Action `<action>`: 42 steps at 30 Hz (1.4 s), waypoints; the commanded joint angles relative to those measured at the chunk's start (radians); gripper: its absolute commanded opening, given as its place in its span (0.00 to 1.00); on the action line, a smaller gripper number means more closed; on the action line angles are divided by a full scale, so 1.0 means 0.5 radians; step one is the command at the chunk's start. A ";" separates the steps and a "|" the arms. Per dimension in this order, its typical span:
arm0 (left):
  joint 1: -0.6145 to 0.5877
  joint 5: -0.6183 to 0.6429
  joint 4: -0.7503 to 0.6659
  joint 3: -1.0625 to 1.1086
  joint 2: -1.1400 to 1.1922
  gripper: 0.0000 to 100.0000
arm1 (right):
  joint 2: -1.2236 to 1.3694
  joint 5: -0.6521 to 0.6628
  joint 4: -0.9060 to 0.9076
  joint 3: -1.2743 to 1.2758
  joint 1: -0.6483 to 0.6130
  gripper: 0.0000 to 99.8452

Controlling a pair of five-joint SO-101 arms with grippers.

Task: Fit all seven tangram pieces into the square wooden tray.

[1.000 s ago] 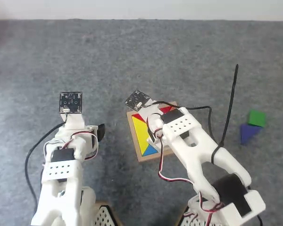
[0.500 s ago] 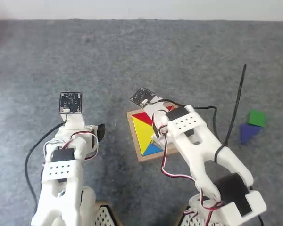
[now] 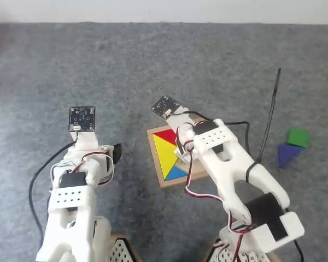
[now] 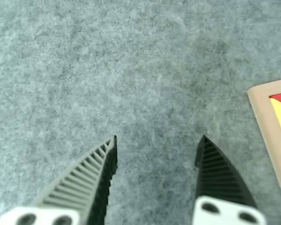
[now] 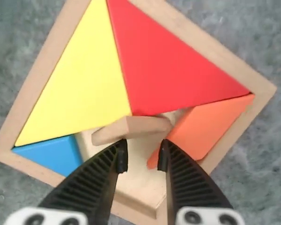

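The square wooden tray [image 3: 154,158] lies on the grey felt surface [image 3: 153,65] near the middle of the table, turned slightly off square to the table edge. Inside it, a large yellow triangle [image 5: 79,89] and a large red triangle [image 5: 168,70] lie flat, sharing one long edge and filling about half the tray. A blue piece [image 5: 54,154] sits in one corner, touching the yellow triangle. An orange piece [image 5: 203,129] sits in the opposite corner, against the red triangle. Between the blue and orange pieces, a plain wood-coloured piece [image 5: 131,129] lies across the unfilled gap, touching the point where yellow and red meet. You cannot tell whether it lies flat or tilted.

Your right gripper [image 5: 141,157] hangs over that open part of the tray, its tips just beside the wood-coloured piece. Its jaws stand a little apart, with a narrow gap between them and nothing held.

Your left gripper [image 4: 158,140] is over bare felt beside the tray, on the side with the yellow triangle. Its jaws are spread wide and empty.

Well apart from the tray, on the far side of the right arm, a green block [image 3: 297,136] and a dark blue triangle [image 3: 288,154] rest on the felt, touching each other.
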 commanded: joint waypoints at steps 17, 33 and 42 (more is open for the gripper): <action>-0.006 -0.018 -0.037 -0.011 -0.025 0.27 | -0.388 -0.049 0.176 -0.104 -0.222 0.12; -0.006 -0.018 -0.037 -0.011 -0.025 0.27 | 0.002 -0.052 -0.014 0.052 -0.253 0.12; -0.006 -0.018 -0.037 -0.011 -0.025 0.27 | 0.002 -0.043 -0.002 0.043 -0.143 0.12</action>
